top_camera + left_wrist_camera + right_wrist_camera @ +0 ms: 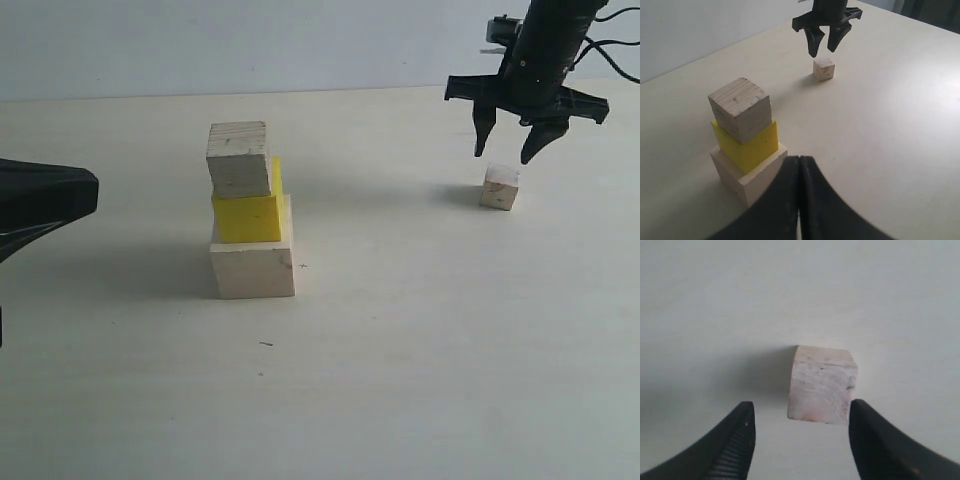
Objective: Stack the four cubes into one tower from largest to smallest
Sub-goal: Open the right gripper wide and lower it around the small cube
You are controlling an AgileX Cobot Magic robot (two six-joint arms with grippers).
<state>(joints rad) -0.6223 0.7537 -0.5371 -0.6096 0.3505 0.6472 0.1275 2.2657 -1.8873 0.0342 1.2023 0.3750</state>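
Note:
A partial tower stands left of centre: the large pale cube [253, 262] at the bottom, the yellow cube [248, 212] on it, and the medium grained cube [239, 158] on top, slightly askew. The same stack appears in the left wrist view, large cube [747, 180], yellow cube [749, 145], medium cube [741, 108]. The small pale cube [499, 187] [823, 69] [822, 385] lies alone on the table at the right. My right gripper [508, 150] [801, 412] hangs open just above it, fingers on either side. My left gripper [800, 160] is shut and empty, held high to the left of the tower.
The pale tabletop [420, 330] stretches around the tower and the small cube. A light wall [250, 40] runs along the far edge. The left arm's black body [40, 200] pokes in at the left edge of the exterior view.

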